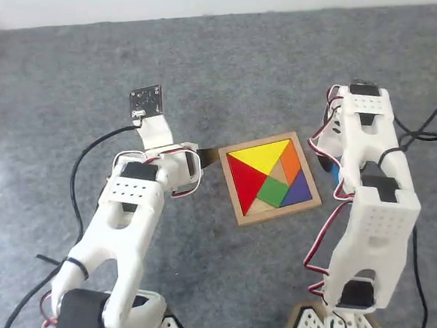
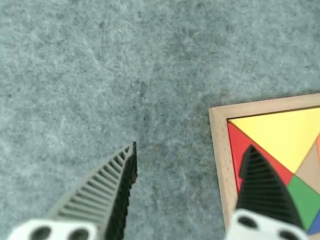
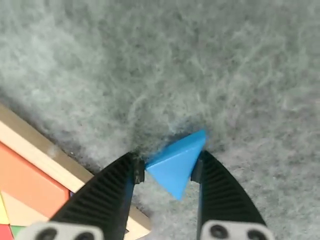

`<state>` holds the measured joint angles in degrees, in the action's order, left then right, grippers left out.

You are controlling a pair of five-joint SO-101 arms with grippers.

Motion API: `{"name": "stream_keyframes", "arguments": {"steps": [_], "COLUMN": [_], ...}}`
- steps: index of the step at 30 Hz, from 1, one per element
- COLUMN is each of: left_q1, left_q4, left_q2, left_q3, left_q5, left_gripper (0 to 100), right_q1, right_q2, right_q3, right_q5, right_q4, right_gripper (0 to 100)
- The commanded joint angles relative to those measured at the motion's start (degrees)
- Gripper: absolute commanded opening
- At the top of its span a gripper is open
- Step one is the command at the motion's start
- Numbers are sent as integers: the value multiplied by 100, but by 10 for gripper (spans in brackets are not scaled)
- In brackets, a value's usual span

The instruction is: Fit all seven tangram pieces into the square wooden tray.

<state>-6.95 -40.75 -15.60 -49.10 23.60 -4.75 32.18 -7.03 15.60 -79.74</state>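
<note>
1. Wood, by the look of it, makes the blue triangle (image 3: pixel 175 162) light and stiff; its smooth painted faces may slip, so I judge a pinch across two sides safer than one on a corner
2. Right tool (image 3: pixel 167 159) grips it that way, jaws closed part-way onto its sides, low on the grey surface (image 3: pixel 225 60) just beside the square wooden tray (image 3: pixel 50 160), outside its right rim in the high view
3. Whether the piece lies flat or tipped up I cannot tell; its long axis runs roughly square to the near rim, sharpest corner pointing away from the tray
4. Left tool (image 2: pixel 191 149) is wide open and empty at the opposite rim, one finger above the surface, the other above the red piece (image 2: pixel 235 145)
5. Two pale tan patches (image 1: pixel 277 172) sit among the coloured pieces; piece or bare gap, I cannot tell, but the triangle probably needs turning to match one
</note>
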Motion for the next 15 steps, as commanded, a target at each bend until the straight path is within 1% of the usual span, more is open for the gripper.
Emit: {"name": "stream_keyframes", "arguments": {"steps": [1,8,11,15], "left_q1": [-18,-18,-18,-18], "left_q4": [0,0,0,9], "left_q2": [-211,-211,-211,-211], "left_q3": [127,127,127,127], "left_q5": [-44,-44,-44,-44], "left_gripper": [317,317,317,317], "right_q1": [154,101,154,163], "right_q2": [-13,-66,-75,-356], "right_q3": [-167,-167,-193,-202], "right_q5": [88,70,44,-316], "right_q4": [75,31,-163,-303], "right_gripper": [121,121,121,121]}}
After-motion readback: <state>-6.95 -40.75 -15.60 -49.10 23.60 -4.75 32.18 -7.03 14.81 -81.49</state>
